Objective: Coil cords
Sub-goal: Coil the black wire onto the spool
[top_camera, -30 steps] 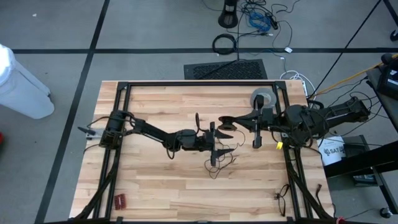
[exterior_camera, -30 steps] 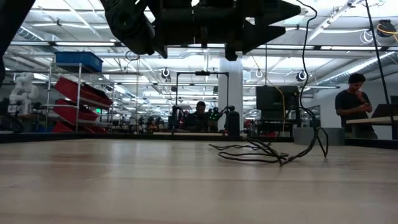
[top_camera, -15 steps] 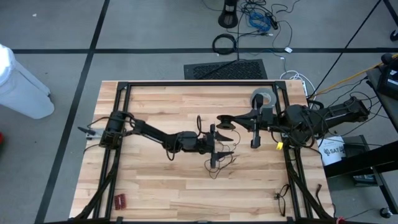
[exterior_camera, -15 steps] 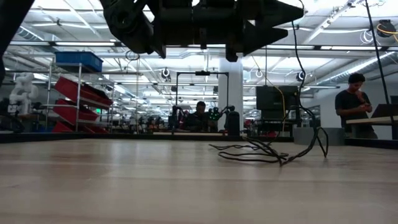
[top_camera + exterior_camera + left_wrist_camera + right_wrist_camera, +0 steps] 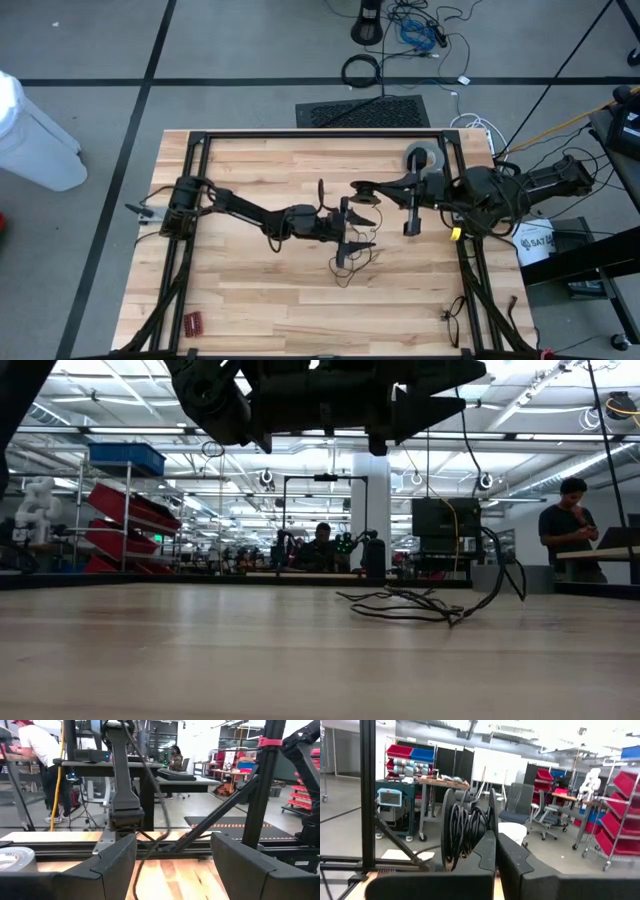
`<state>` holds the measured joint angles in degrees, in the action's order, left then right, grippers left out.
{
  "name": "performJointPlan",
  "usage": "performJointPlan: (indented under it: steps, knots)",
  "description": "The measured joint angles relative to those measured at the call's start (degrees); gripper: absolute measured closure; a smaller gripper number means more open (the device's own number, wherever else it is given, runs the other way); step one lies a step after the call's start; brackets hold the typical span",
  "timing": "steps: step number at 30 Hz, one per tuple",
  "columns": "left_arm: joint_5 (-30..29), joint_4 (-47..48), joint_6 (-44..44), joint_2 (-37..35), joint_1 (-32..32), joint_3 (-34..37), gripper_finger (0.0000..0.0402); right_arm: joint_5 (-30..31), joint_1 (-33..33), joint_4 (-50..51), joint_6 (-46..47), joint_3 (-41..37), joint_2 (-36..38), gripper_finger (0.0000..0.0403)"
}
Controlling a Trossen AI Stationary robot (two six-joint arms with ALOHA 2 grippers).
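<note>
Fingers of the left gripper (image 5: 352, 232) stand spread at desk centre, the thin black cord (image 5: 350, 262) lying loose just at their 6 o'clock. Right gripper (image 5: 366, 191), at 1 o'clock from them, is clenched, wound cord around it (a dark bundle). Grey tape roll (image 5: 424, 158) sits at 2 o'clock on the wooden desk (image 5: 250, 300).

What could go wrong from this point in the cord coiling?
1. The right gripper is shut on the part-wound coil; loops may slip off if its hold loosens.
2. The loose cord lies tangled on the table, so pulling might knot it.
3. The open left gripper has cord running between its fingers and might snag it.
</note>
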<state>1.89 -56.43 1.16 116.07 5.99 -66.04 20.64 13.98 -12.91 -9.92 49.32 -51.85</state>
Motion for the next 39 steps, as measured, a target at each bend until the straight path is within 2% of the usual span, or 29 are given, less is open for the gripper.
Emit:
performJointPlan:
  steps: [10,23,28,39]
  knots:
    - [1.3,0.2,0.0,0.0,-2.3,0.0,0.0144,0.0,-0.6,-1.9,-1.9,0.0,0.1,0.0403]
    - [2.4,-1.7,0.1,-0.1,-2.6,0.0,0.0203,0.0,-1.2,1.2,0.0,0.0,0.1,0.0403]
    - [-0.3,-1.5,0.1,-0.1,-3.4,0.0,0.0248,0.0,-1.1,1.6,0.9,0.0,0.1,0.0403]
    - [0.1,0.2,0.2,-0.1,-4.5,0.0,0.0391,0.0,-1.1,1.7,1.0,0.0,0.1,0.0403]
